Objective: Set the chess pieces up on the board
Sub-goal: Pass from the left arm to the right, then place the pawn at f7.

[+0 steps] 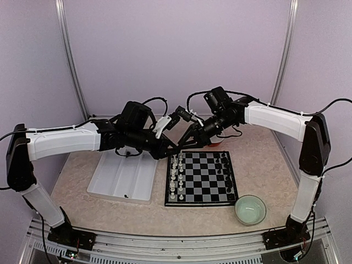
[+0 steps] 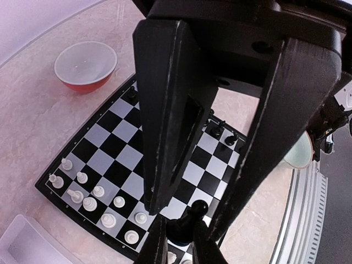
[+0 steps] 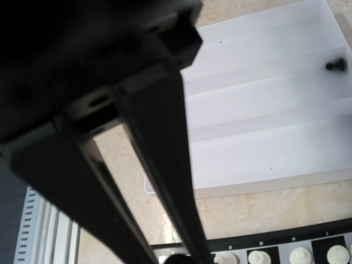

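Note:
The board lies at centre right with white chess pieces along its left side and black chess pieces along its right. My two grippers meet above its far left corner. My left gripper is shut on a black pawn; its fingers pinch the pawn. My right gripper is open, its jaws closing on that pawn. In the right wrist view my right gripper narrows onto the dark pawn at the bottom edge.
A white partitioned tray lies left of the board, with one black piece in it. A red bowl stands behind the board. A pale green bowl sits at the board's near right corner.

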Motion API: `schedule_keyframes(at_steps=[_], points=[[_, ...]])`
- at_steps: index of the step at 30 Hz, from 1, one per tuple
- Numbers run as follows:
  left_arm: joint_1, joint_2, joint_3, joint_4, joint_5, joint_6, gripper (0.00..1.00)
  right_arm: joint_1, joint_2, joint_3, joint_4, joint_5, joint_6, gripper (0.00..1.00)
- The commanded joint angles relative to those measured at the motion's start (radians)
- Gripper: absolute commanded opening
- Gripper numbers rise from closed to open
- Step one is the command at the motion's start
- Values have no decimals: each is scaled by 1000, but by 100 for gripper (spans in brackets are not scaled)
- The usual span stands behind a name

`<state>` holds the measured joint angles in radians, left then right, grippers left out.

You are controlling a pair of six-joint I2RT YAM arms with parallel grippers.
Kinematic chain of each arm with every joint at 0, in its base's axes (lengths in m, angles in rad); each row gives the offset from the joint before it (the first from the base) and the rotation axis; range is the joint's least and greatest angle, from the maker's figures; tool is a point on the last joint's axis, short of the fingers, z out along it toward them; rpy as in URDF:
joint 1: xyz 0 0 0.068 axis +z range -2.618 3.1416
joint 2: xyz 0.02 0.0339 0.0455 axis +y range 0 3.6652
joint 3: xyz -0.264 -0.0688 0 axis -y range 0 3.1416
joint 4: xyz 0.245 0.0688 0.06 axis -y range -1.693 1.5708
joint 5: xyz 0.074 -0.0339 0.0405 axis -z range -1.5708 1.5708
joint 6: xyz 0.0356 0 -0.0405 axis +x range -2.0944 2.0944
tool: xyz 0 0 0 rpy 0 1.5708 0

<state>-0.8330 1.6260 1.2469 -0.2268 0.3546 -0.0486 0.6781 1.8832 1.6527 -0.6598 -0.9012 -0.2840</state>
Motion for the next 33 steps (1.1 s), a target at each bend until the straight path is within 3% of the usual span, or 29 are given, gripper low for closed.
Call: schedule_keyframes(at_steps=[1, 7, 14, 20, 27, 33], points=[[-5, -27, 23, 8, -13, 3, 12, 11, -23, -22, -14, 30, -12, 27], [-5, -34, 20, 8, -14, 0, 12, 11, -32, -34, -6, 34, -9, 19], [-6, -44, 11, 14, -33, -10, 16, 12, -36, -36, -8, 20, -11, 1], [-8, -63, -12, 1, -110, -16, 36, 6, -78, -50, -21, 72, -48, 0], [-3, -139, -59, -68, -151, 39, 39, -55, -156, -125, -94, 250, -159, 0], [32, -164, -66, -117, -191, 40, 39, -80, -257, -303, -125, 453, -263, 0]])
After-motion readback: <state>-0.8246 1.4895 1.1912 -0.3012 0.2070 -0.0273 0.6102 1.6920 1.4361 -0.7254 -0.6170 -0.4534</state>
